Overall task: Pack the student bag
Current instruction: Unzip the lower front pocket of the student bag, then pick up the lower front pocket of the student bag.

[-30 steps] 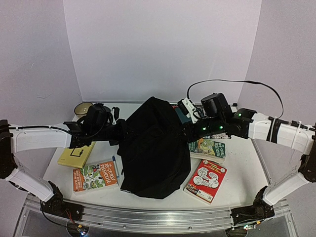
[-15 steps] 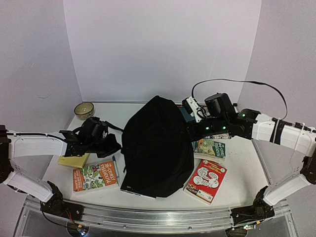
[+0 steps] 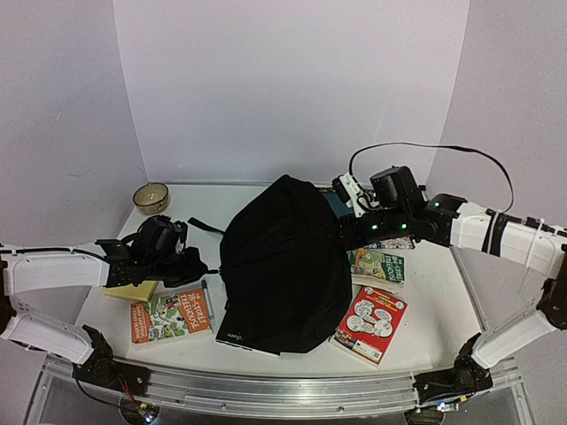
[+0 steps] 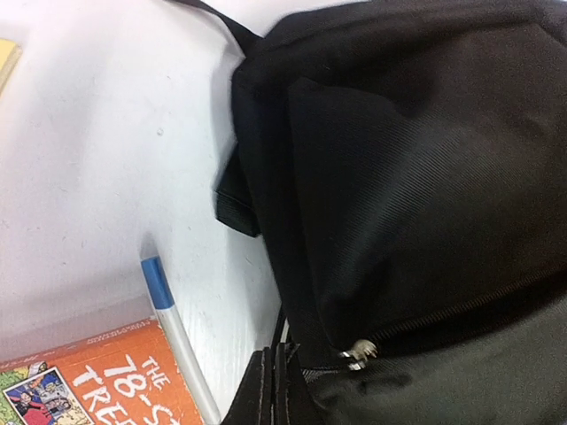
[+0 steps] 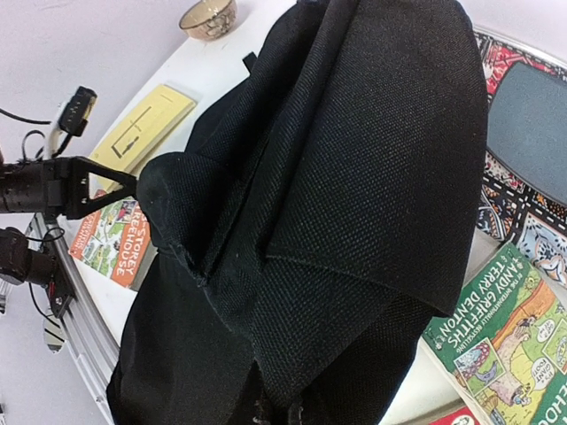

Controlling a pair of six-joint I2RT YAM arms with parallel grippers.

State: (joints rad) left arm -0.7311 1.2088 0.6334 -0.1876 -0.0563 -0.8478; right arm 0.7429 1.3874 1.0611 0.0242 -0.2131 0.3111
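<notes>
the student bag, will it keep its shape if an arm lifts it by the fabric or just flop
Probably floppy: the student bag shows soft folds in the right wrist view, so it should sag rather than hold shape. Likely to drag, not slide cleanly: its coarse weave lies wide on the table. Its loose strap may snag.

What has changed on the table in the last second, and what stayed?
The left gripper, shut on the student bag, pulled back toward the left near edge, uncovering the bowl. The bag moved slightly right, and a flat dark edge now shows under its near side. The right gripper kept its hold, shifting slightly right. The orange book, the red book and the pen stayed put.
</notes>
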